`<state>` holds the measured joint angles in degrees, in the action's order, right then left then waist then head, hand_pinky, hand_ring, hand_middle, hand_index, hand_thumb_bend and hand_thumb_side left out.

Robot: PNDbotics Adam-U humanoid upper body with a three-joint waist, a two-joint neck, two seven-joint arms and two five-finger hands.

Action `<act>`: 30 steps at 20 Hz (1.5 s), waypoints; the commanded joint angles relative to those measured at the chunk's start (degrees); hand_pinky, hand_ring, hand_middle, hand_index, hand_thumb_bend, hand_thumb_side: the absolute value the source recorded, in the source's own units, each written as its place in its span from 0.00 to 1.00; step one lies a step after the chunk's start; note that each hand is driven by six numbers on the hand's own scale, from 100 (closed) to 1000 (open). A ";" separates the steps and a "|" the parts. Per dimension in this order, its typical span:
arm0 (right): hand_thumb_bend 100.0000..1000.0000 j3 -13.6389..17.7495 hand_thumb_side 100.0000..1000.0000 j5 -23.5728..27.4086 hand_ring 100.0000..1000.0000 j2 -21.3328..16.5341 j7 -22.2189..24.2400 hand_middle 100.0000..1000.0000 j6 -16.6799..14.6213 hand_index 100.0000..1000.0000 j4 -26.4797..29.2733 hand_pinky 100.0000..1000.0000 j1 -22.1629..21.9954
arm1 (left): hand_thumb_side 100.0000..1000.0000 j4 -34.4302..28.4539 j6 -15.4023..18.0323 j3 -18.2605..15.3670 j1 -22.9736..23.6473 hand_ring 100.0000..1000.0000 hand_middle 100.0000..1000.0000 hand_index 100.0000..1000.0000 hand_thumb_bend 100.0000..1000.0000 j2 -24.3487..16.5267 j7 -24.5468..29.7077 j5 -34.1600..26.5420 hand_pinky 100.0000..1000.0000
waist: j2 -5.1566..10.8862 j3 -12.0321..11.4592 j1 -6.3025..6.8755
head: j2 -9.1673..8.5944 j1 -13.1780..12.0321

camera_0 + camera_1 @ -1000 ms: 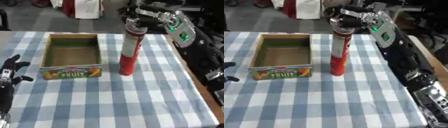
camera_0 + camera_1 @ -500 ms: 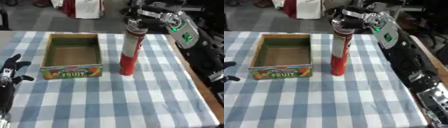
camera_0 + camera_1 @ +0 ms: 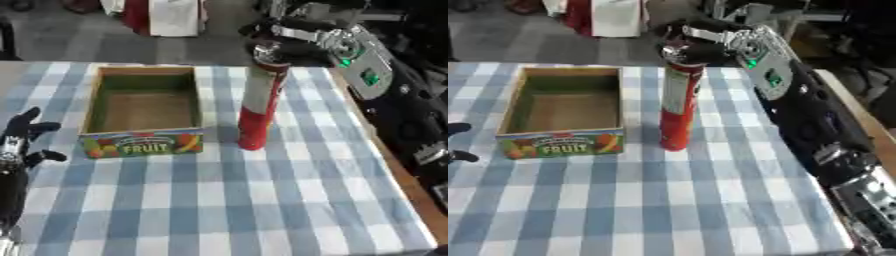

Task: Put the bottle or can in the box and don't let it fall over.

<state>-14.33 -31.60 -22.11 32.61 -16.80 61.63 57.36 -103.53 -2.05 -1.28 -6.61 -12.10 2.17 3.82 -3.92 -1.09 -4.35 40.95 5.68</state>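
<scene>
A tall red and white can (image 3: pixel 259 105) with a silver top stands upright on the checked cloth, just right of the box. The cardboard box (image 3: pixel 144 143) has a green inside, a "FRUIT" label on its front wall, and nothing in it. My right hand (image 3: pixel 282 37) comes in from the upper right and its dark fingers are spread open at the top of the can. My left hand (image 3: pixel 21 137) is held open above the table at the left edge, fingers toward the box, a short way from it.
A blue and white checked cloth (image 3: pixel 227 200) covers the table, whose wooden right edge (image 3: pixel 398 172) shows. My right arm (image 3: pixel 815 125) runs along the right side. Red and white things (image 3: pixel 162 15) stand on the floor behind the table.
The can stays on the same spot beside the box with my right hand at its top. The left hand has not moved.
</scene>
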 commanded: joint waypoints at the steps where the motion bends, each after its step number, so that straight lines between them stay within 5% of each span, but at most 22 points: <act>1: 0.00 0.40 1.00 -2.05 0.94 -0.40 0.03 0.93 -0.24 1.00 -0.72 0.93 0.78 | 0.99 -1.30 0.04 -0.05 -0.72 0.92 0.67 0.95 0.28 -0.58 0.08 -0.17 0.50 | 0.86 0.01 0.34 | -0.35 0.54; 8: 0.00 1.00 1.00 -6.16 0.93 0.49 -0.06 0.93 -0.65 1.00 -3.65 0.92 0.26 | 0.99 -1.35 0.03 -0.08 -0.74 0.92 0.67 0.95 0.28 -0.57 0.04 -0.23 0.50 | 0.83 0.01 0.39 | -0.74 1.35; 12: 0.00 1.44 1.00 -6.45 0.85 0.66 -0.01 0.88 -0.46 1.00 -4.70 0.71 0.00 | 0.99 -1.35 0.02 -0.07 -0.72 0.92 0.67 0.95 0.28 -0.55 0.03 -0.24 0.50 | 0.78 0.04 0.43 | -0.88 1.69; 13: 0.00 1.48 0.85 -6.38 0.77 0.68 -0.05 0.84 -0.40 1.00 -4.79 0.57 -0.02 | 0.99 -1.35 0.02 -0.07 -0.72 0.92 0.67 0.95 0.28 -0.55 0.03 -0.25 0.50 | 0.78 0.04 0.43 | -0.90 1.76; 19: 0.00 1.17 0.16 -6.86 0.50 0.60 -0.22 0.71 -0.54 0.93 -3.91 0.18 0.04 | 0.99 -1.37 0.01 -0.06 -0.72 0.92 0.67 0.95 0.28 -0.57 0.05 -0.30 0.50 | 0.80 0.01 0.43 | -1.04 2.07; 24: 0.00 1.04 0.15 -9.51 0.36 0.41 -2.66 0.58 -1.44 0.77 -1.86 0.02 0.17 | 0.99 -1.38 -0.01 -0.04 -0.70 0.92 0.67 0.95 0.28 -0.61 0.07 -0.34 0.50 | 0.80 -0.02 0.41 | -1.10 2.26; 30: 0.00 1.42 0.11 -10.66 0.13 0.25 -10.85 0.30 -2.64 0.46 0.62 0.00 0.51 | 0.99 -1.39 -0.02 0.00 -0.71 0.92 0.67 0.95 0.27 -0.62 0.09 -0.42 0.50 | 0.78 -0.14 0.40 | -1.29 2.70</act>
<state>-13.19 -41.80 -20.83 23.59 -19.23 60.54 56.67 -103.54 -2.06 -1.28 -6.63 -12.10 2.19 3.57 -3.89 -1.20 -4.31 40.60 8.14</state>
